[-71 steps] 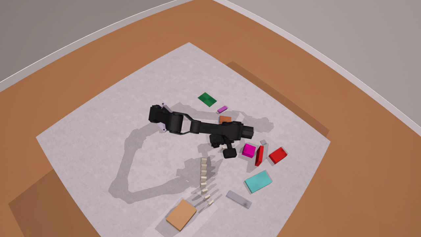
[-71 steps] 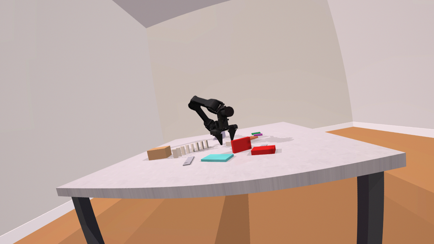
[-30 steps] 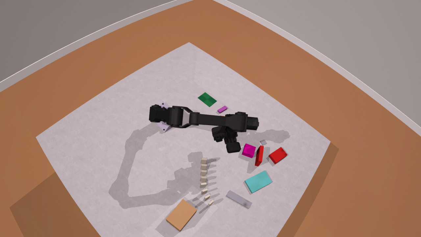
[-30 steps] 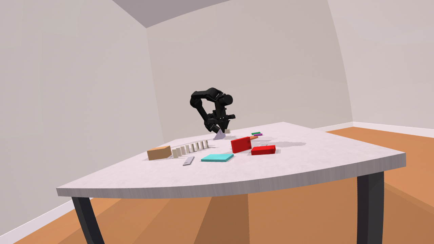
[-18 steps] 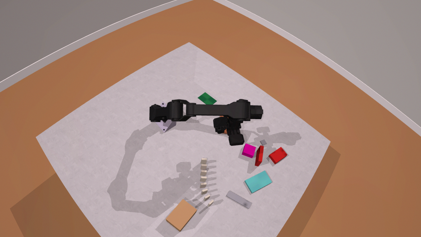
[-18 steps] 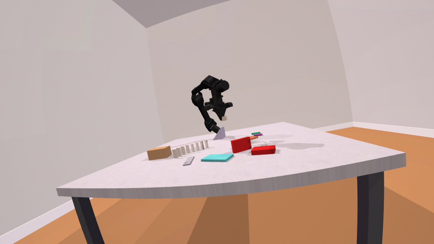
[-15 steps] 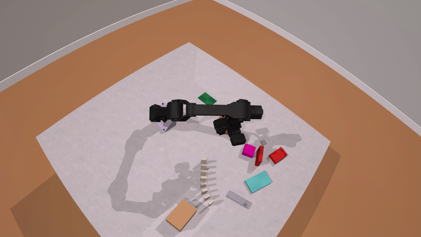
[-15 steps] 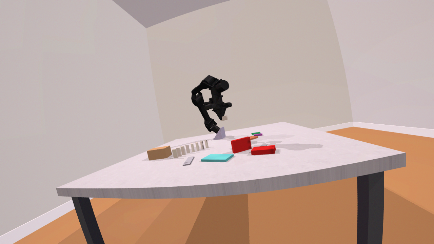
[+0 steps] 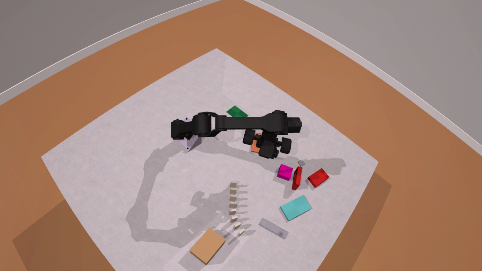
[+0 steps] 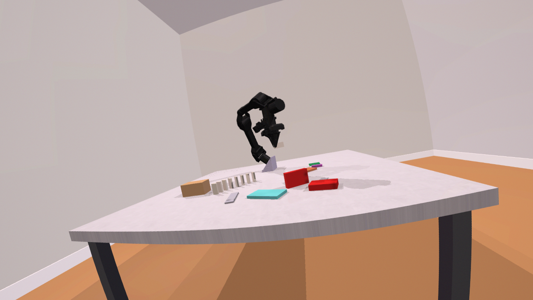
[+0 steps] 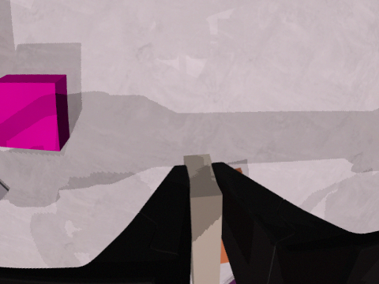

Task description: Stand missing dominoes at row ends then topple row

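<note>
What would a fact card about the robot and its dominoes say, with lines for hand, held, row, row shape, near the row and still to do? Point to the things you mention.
hand: shut [image 10: 275, 146] [image 11: 205, 173], up above the table
held: one beige domino [image 10: 280, 144] [image 11: 206, 237]
row: eight dominoes [image 9: 232, 204] [image 10: 236, 181], all standing
row shape: straight, then curving at one end
near the row: tan box [image 9: 207, 245] [image 10: 195, 188] by the curved end
still to do: stand the held domino, let go, later push an end one
</note>
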Robot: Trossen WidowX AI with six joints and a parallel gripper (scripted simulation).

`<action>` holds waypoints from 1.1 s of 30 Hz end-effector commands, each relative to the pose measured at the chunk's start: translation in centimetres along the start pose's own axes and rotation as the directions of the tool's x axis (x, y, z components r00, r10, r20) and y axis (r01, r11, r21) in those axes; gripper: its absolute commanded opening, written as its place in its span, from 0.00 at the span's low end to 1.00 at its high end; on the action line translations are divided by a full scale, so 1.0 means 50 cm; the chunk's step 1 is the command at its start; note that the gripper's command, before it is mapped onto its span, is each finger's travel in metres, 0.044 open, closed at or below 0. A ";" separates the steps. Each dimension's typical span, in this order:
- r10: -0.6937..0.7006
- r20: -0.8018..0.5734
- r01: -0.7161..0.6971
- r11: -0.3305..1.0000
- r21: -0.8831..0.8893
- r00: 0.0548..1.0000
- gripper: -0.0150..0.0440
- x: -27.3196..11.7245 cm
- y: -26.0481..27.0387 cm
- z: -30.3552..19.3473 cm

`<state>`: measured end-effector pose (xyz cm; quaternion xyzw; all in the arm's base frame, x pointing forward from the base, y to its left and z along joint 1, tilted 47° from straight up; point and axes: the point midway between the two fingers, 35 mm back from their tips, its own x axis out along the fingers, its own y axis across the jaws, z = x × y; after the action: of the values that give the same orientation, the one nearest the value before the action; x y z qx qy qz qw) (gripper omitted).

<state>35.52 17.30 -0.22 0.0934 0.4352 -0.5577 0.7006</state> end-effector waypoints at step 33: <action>0.016 -0.041 -0.038 -0.187 -0.982 0.999 0.30 0.011 0.005 -0.066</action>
<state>34.14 19.06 -2.20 -0.4715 0.7084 -0.0149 0.5250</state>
